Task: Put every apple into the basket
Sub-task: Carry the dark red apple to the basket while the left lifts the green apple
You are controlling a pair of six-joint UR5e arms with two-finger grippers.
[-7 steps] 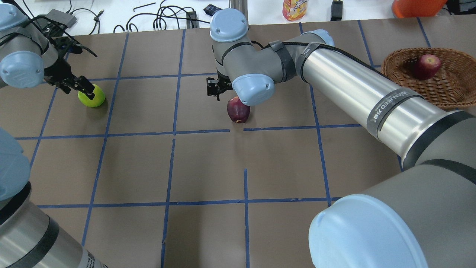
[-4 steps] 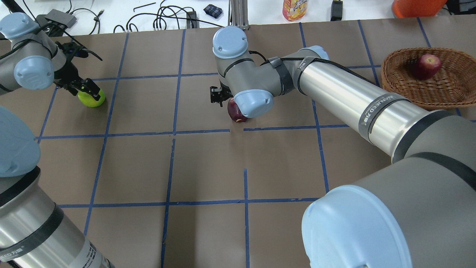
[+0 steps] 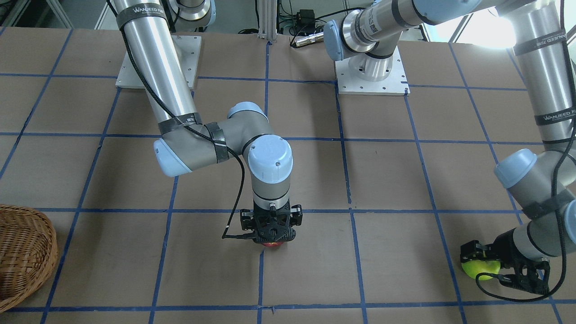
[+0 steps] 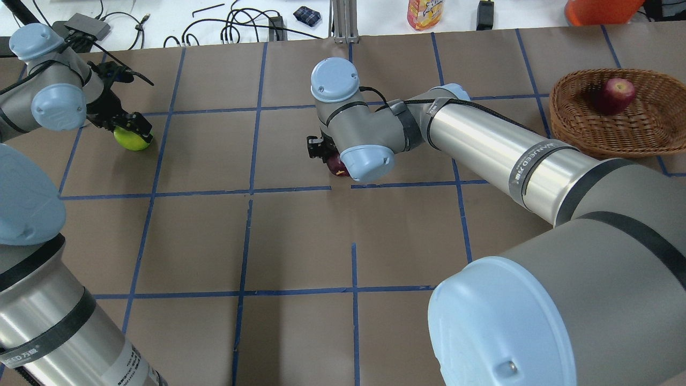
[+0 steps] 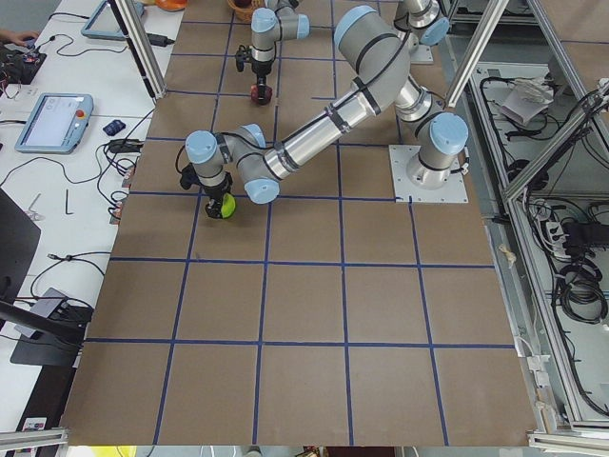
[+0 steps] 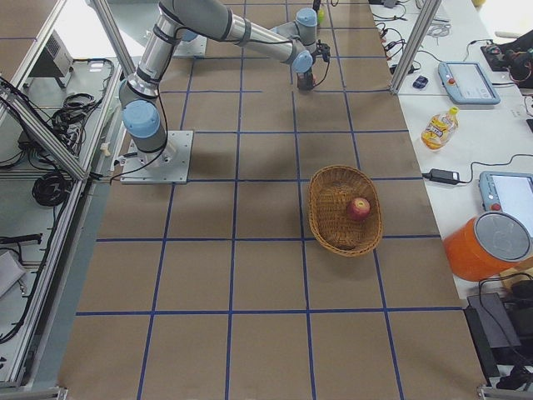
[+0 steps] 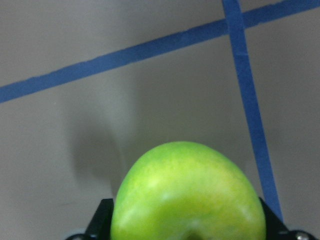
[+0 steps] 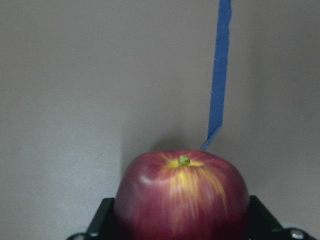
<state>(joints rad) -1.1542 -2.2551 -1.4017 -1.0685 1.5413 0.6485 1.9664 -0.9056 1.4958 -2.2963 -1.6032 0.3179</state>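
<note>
A yellow-green apple (image 4: 132, 139) lies on the table at the far left. My left gripper (image 4: 128, 128) is lowered over it, open, with a finger (image 7: 103, 220) on each side; the apple (image 7: 187, 192) fills the lower middle of the left wrist view. A dark purplish-red apple (image 4: 336, 165) lies at mid-table. My right gripper (image 3: 270, 235) is lowered over it, open, its fingers (image 8: 103, 220) straddling the apple (image 8: 182, 192). Both apples rest on the table. A red apple (image 4: 614, 95) lies in the wicker basket (image 4: 643, 131) at the far right.
The basket (image 3: 27, 252) stands near the table's right end, well away from both grippers. Behind the table's far edge lie cables (image 4: 236, 27), a bottle (image 4: 424, 13) and an orange container (image 4: 600, 9). The arm base plates (image 3: 371, 74) sit on the robot's side.
Both grippers have come down over their apples. The right wrist now covers most of the dark apple in the overhead view. Neither apple has moved.
</note>
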